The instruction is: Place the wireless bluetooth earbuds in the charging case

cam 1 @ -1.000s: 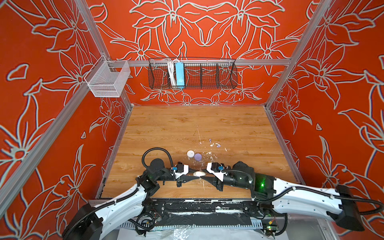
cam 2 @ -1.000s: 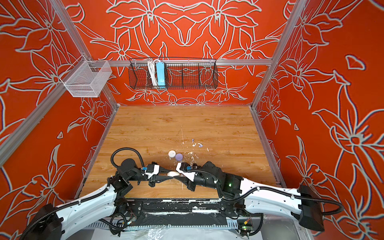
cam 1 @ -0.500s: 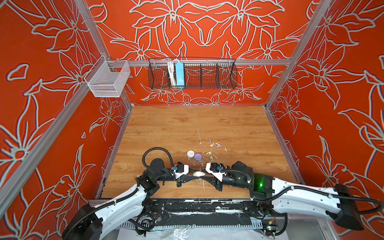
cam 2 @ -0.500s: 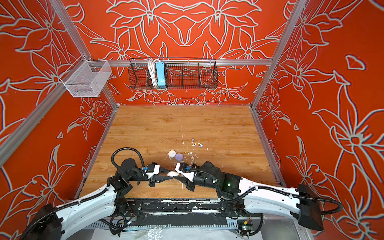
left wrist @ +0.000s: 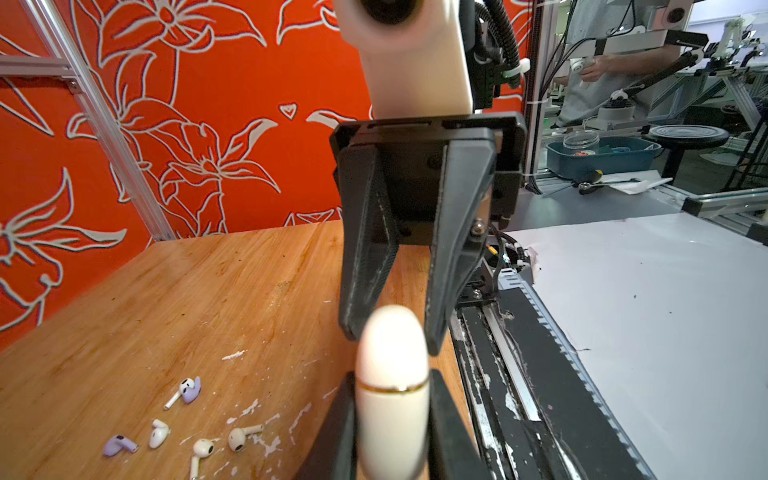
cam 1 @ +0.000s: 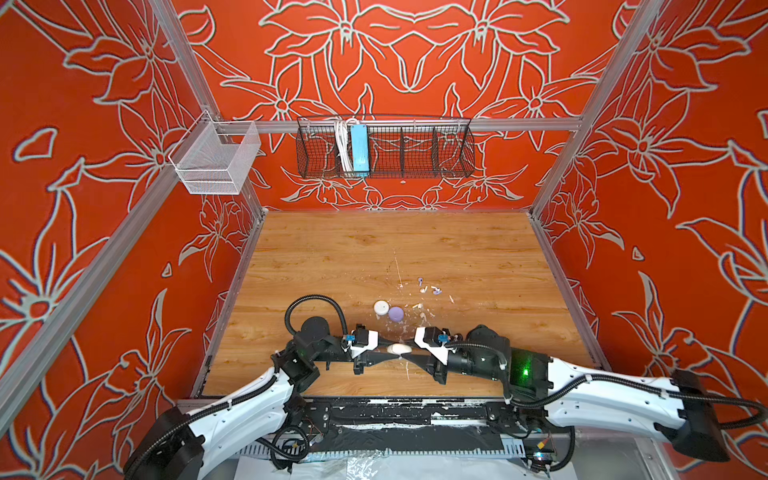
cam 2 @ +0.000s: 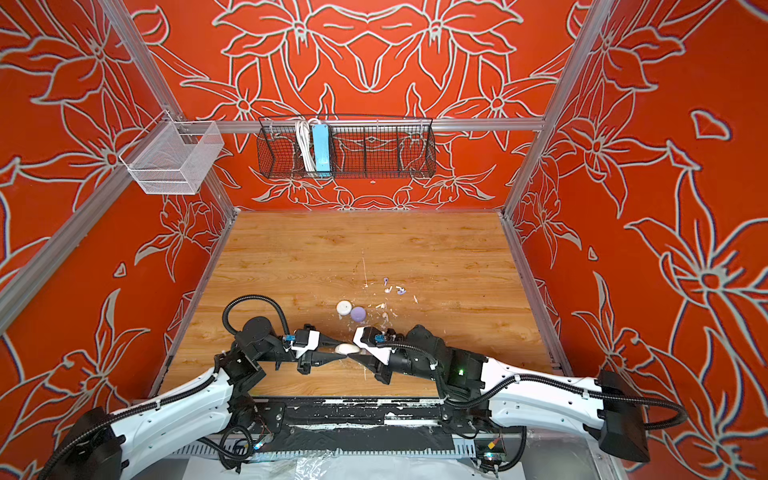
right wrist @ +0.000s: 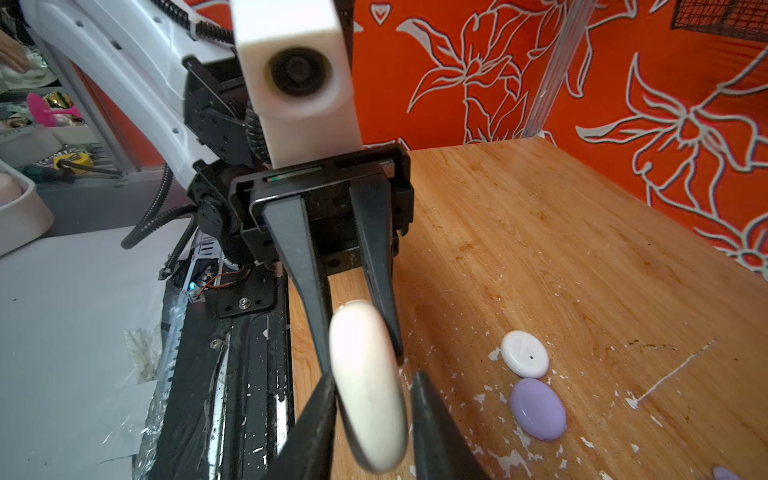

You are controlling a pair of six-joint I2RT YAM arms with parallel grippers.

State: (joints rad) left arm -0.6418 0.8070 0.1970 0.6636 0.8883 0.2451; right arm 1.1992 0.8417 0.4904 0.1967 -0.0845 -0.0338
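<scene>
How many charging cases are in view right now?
3. A cream oval charging case sits in the jaws of the left gripper; a white round case and a lavender oval case lie side by side on the wooden table. None look hidden.

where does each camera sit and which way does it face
Both top views: high over the robot's base, looking down on the wooden table; both arms show, left end effector and right end effector both at the cream case.
Left wrist: on the left arm, looking along its own end effector at the right one, earbuds on the table.
Right wrist: on the right arm, facing the left end effector, white case and lavender case beside.
Shared: every view shows the cream case.
</scene>
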